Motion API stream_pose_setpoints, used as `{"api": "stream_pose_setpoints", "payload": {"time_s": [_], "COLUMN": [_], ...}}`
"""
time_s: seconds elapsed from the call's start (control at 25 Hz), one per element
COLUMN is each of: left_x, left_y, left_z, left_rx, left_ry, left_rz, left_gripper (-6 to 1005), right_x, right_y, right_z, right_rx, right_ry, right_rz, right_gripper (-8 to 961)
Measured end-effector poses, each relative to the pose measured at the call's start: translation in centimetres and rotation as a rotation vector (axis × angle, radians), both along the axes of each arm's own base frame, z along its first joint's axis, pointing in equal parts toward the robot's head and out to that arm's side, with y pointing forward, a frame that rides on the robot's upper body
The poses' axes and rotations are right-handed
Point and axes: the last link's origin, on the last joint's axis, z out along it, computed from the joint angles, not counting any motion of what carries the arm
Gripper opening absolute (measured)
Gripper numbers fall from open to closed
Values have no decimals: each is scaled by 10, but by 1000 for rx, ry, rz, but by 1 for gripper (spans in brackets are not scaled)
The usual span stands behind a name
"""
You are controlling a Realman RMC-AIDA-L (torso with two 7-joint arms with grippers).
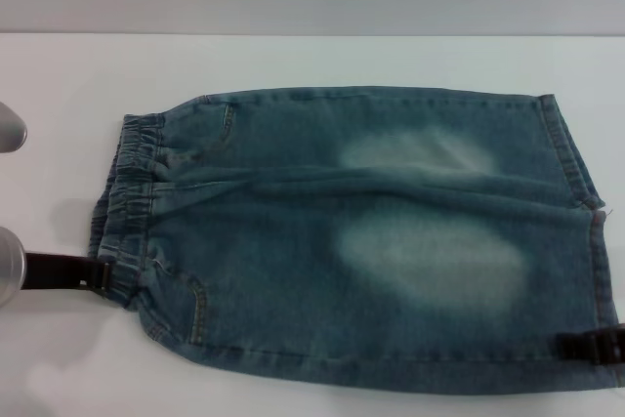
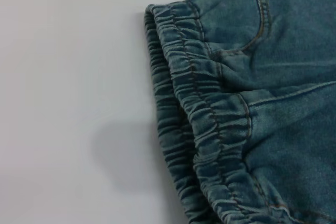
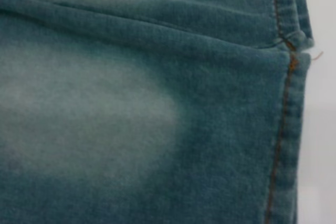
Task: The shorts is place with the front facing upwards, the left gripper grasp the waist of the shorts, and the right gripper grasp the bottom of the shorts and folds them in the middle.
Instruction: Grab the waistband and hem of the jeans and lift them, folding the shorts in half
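Across the middle of the white table (image 1: 59,358) lay the shorts (image 1: 371,241), blue denim, spread flat, two pale faded patches uppermost. The waist (image 1: 132,207), a gathered elastic band, pointed toward the table's left edge; the bottom (image 1: 586,231), stitched hems with a loose thread, toward its right edge.

Left gripper (image 1: 98,275): black, at the near end of the waist, touching the band. Whether it was clenched on the cloth cannot be told.

Right gripper (image 1: 596,347): black, at the near corner of the bottom, over the hem. Grip likewise cannot be told.

Handling, by judgement: soft, limp denim of moderate weight, not fragile and not slippery; it would drape and sag between two held points. The waist, thick and ruffled, offers the surer pinch. The hem is flatter, so a finger likely needs to slip under both layers.
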Motion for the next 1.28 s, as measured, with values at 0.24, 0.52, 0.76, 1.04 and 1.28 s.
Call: {"api": "stream_pose_setpoints", "payload": {"time_s": [0.24, 0.52, 0.76, 1.04, 1.28], "left_x": [0, 1, 2, 4, 5], "left_y": [0, 1, 2, 3, 3], "left_z": [-1, -1, 0, 0, -1], "left_rx": [-3, -2, 1, 1, -2], "left_ry": [-1, -3, -4, -4, -4], "left_rz": [-1, -3, -6, -11, -16], "left_gripper": [25, 25, 25, 25, 25], "right_x": [-2, 0, 1, 0, -1], "right_y": [1, -1, -2, -3, -3], "right_z": [-2, -2, -2, -2, -5], "right_rx": [-5, -18, -20, -20, -28], "right_ry": [2, -4, -5, -2, 0], "right_rz": [9, -3, -7, -6, -3], "right_gripper": [726, 726, 727, 705, 686]}}
